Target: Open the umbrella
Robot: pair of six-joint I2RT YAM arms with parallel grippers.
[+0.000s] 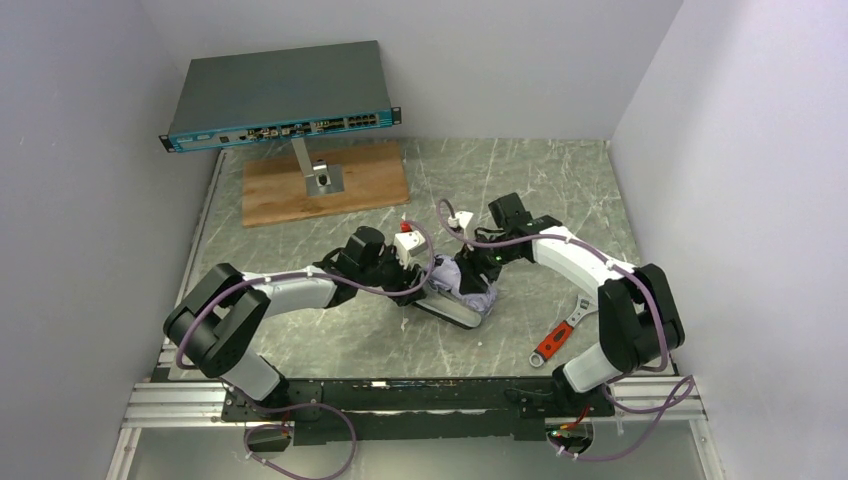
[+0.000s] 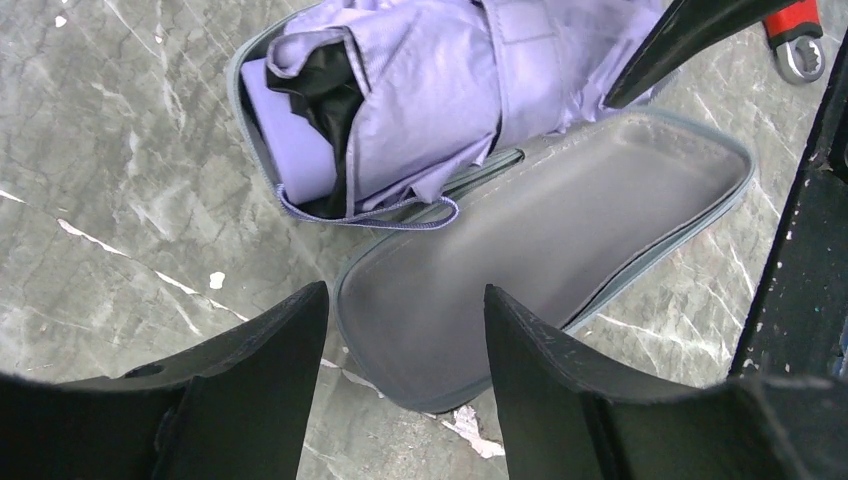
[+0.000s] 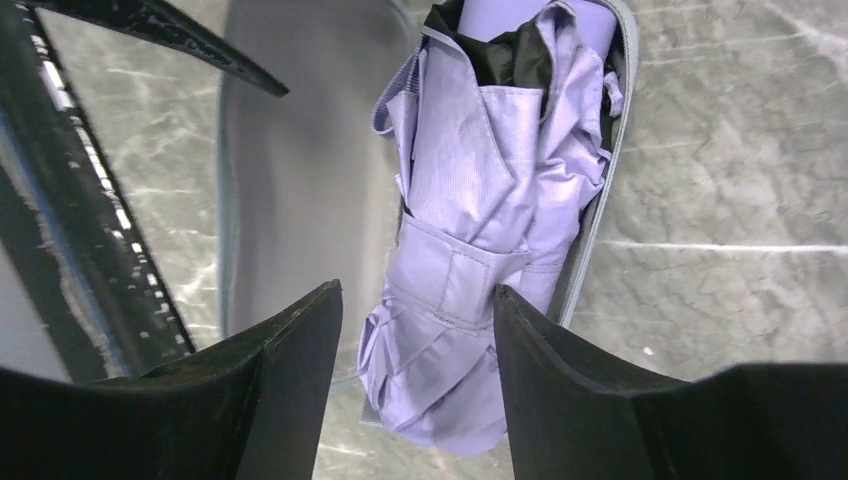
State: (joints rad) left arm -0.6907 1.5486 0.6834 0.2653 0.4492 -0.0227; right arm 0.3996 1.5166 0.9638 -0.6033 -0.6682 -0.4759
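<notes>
Marble table (image 1: 560, 200), folded umbrella (image 3: 470, 200) in case (image 2: 540, 270); switch (image 1: 280, 95) only overhead

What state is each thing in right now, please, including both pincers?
grey case: opened flat, one half empty.
umbrella: folded, lying in the other half.
left pincer: open, above the empty half.
right pincer: open, above the umbrella.
</notes>
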